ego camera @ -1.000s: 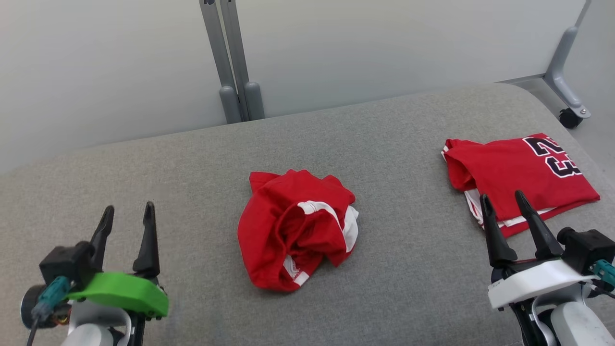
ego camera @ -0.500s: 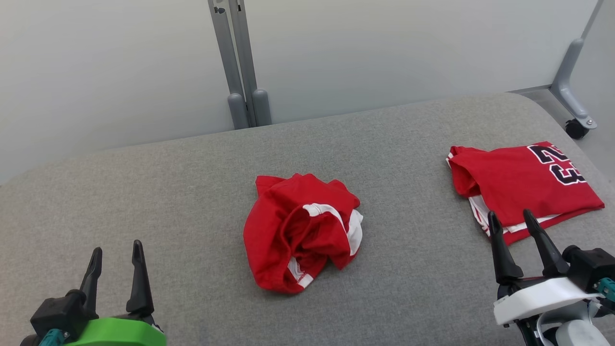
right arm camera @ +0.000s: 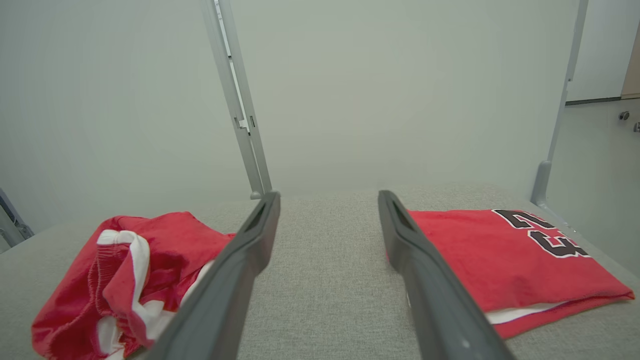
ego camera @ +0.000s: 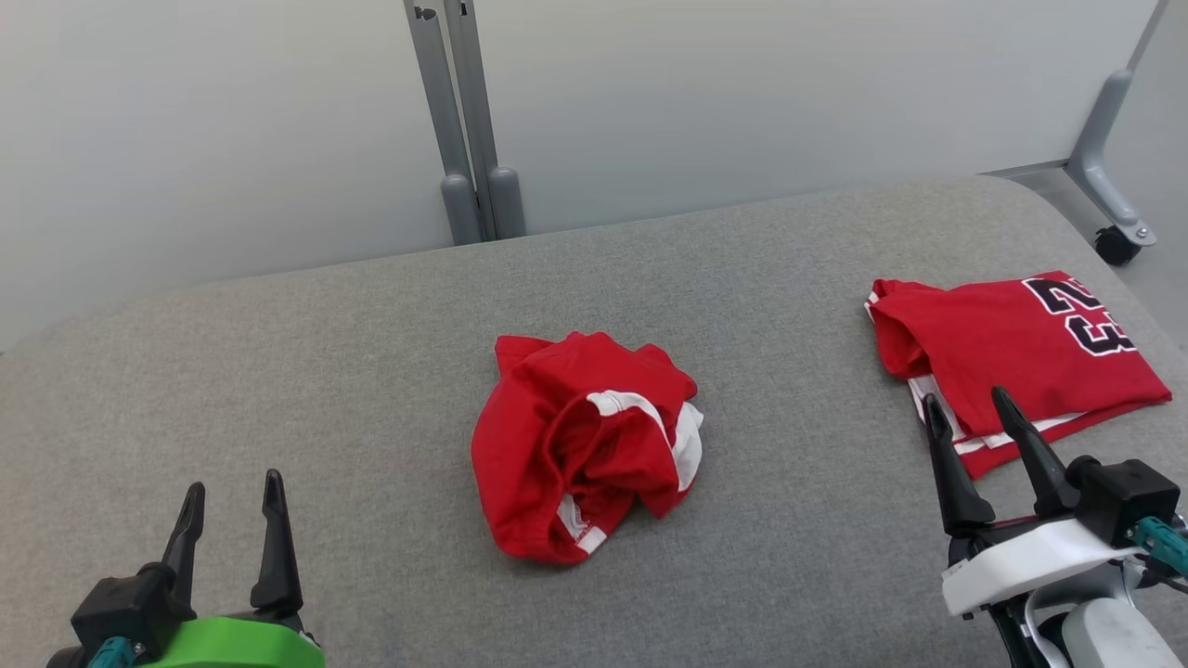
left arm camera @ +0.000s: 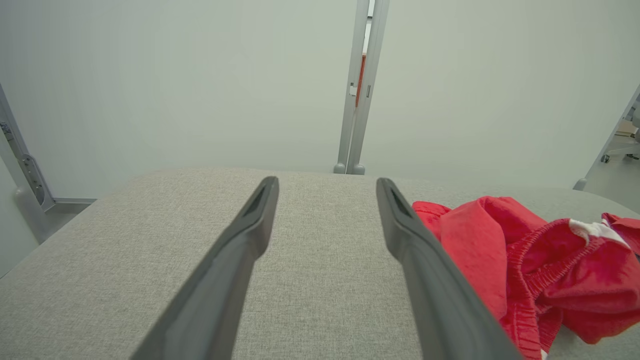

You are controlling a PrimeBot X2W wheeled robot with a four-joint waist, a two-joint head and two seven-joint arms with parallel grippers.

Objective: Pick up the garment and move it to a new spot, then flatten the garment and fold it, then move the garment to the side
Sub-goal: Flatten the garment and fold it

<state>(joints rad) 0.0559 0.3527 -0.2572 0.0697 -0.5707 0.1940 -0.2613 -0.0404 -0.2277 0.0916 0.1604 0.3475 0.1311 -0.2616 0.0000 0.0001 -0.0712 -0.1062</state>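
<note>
A crumpled red garment (ego camera: pixel 580 445) with white trim lies bunched in the middle of the grey padded table (ego camera: pixel 371 353). It also shows at the right of the left wrist view as the garment (left arm camera: pixel 525 260) and at the lower left of the right wrist view as the garment (right arm camera: pixel 130 270). My left gripper (ego camera: pixel 232 496) stands open at the lower left, well apart from the cloth, nothing between its fingers. My right gripper (ego camera: pixel 965 413) is open at the lower right, its fingertips beside the near edge of a folded jersey.
A folded red jersey (ego camera: pixel 1012 348) with black numerals lies at the table's right side, seen too as the jersey (right arm camera: pixel 500 255). Grey partition posts (ego camera: pixel 464 121) rise behind the table. A wheeled partition foot (ego camera: pixel 1114 232) stands past the right corner.
The head camera has tilted, shifting the whole picture. My left gripper sits lower in the frame than a second ago. The right gripper dipped and came back up a little. The garments lie unchanged.
</note>
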